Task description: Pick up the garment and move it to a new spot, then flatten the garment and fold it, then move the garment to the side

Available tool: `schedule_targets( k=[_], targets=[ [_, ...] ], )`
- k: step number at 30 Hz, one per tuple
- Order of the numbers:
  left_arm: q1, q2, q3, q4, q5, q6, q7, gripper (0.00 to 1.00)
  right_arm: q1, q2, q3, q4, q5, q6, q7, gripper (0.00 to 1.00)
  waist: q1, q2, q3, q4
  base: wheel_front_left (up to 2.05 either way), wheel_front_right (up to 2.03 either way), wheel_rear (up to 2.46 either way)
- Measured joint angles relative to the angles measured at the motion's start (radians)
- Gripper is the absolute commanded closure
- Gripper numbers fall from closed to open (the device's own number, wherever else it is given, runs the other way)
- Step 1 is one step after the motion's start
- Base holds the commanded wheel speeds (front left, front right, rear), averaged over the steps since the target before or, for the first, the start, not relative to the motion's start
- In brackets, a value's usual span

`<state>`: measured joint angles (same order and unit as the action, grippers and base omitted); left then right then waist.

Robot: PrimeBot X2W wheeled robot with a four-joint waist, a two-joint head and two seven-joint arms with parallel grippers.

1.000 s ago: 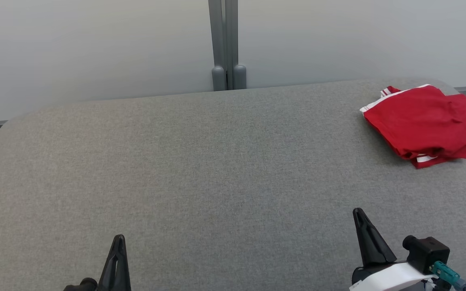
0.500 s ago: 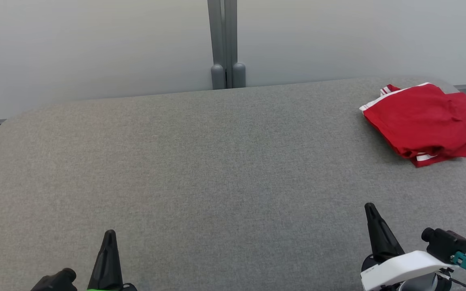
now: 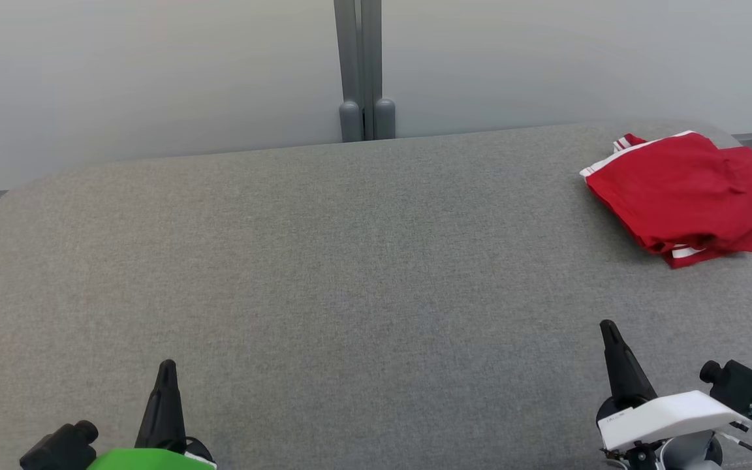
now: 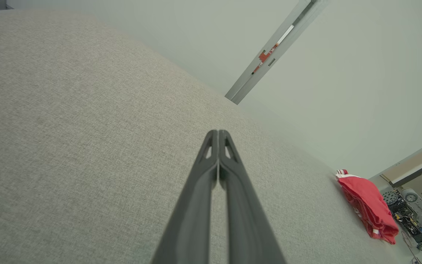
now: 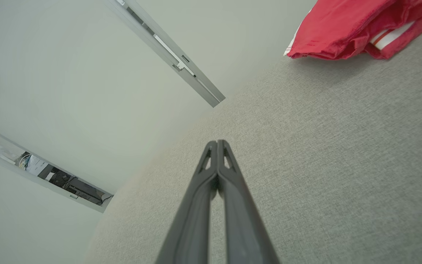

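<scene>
The garment (image 3: 689,192) is red with white trim and lies folded at the far right of the grey table (image 3: 350,261). It also appears at the right edge of the left wrist view (image 4: 368,205) and at the top right of the right wrist view (image 5: 350,29). My left gripper (image 3: 167,365) sits at the lower left, shut and empty (image 4: 218,132). At the lower right, well short of the garment, my right gripper (image 3: 607,325) points up with its fingers pressed together and nothing held (image 5: 217,143).
A pale wall with a grey vertical post (image 3: 358,68) stands right behind the table's far edge. The table's corners are rounded. Shelving with clutter (image 4: 412,212) lies beyond the table's right end.
Both grippers have spread outwards: the left one went left, the right one went right. The garment lies as before.
</scene>
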<state>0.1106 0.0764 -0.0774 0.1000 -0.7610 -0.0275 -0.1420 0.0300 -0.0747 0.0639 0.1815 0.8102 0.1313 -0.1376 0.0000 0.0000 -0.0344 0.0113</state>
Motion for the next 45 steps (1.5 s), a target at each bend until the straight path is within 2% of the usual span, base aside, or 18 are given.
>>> schedule_targets(
  k=[25, 45],
  targets=[
    [-0.075, 0.006, 0.044, 0.049, -0.337, -0.035, 0.073, 1.00, -0.048, -0.003, -0.046, 0.022, 0.312, 0.000, 0.077, 1.00, 0.0000, 0.0000, 0.011, -0.003, 0.00, 0.00, 0.00],
    [-0.124, 0.007, 0.078, 0.083, -0.542, -0.061, 0.124, 1.00, -0.078, -0.003, -0.080, 0.036, 0.501, -0.001, 0.129, 1.00, 0.0000, 0.0000, 0.019, -0.006, 0.00, 0.00, 0.00]
  ],
)
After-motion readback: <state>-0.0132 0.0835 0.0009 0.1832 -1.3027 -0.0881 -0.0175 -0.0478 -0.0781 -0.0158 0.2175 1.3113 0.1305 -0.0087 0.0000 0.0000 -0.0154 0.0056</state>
